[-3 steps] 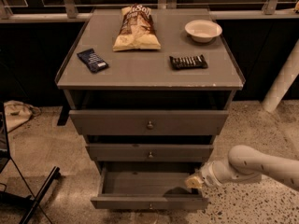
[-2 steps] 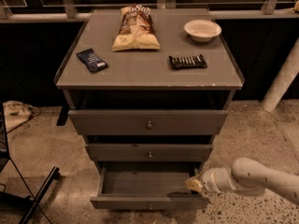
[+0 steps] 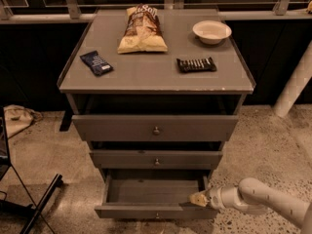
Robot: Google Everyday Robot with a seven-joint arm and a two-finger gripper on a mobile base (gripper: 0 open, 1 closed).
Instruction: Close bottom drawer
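Lowest in the camera view, the bottom drawer (image 3: 146, 211) stands pulled well out of the cabinet. Its slim front panel runs left to right, with the small knob (image 3: 157, 215) at its centre. The gripper (image 3: 199, 199) is at the right end of that panel, at or just over its top edge near the drawer's right front corner. The white arm (image 3: 263, 199) reaches in from the right behind it. The gripper is shut; I cannot tell whether it touches the wood.

The panel's long axis lies crosswise to the way the drawer travels, so closing should mean a push straight back toward the cabinet. From here the panel face and knob lie to the left of the gripper and slightly nearer. A push this far off centre may skew the drawer on its runners.

Above, the middle drawer (image 3: 156, 159) sits a little open, and the top drawer (image 3: 156, 127) juts out further. On the tabletop (image 3: 146, 77) lie a blue packet (image 3: 96, 63) and a chocolate bar (image 3: 196, 65). Farther back are a chip bag (image 3: 142, 29) and a white bowl (image 3: 211, 31).
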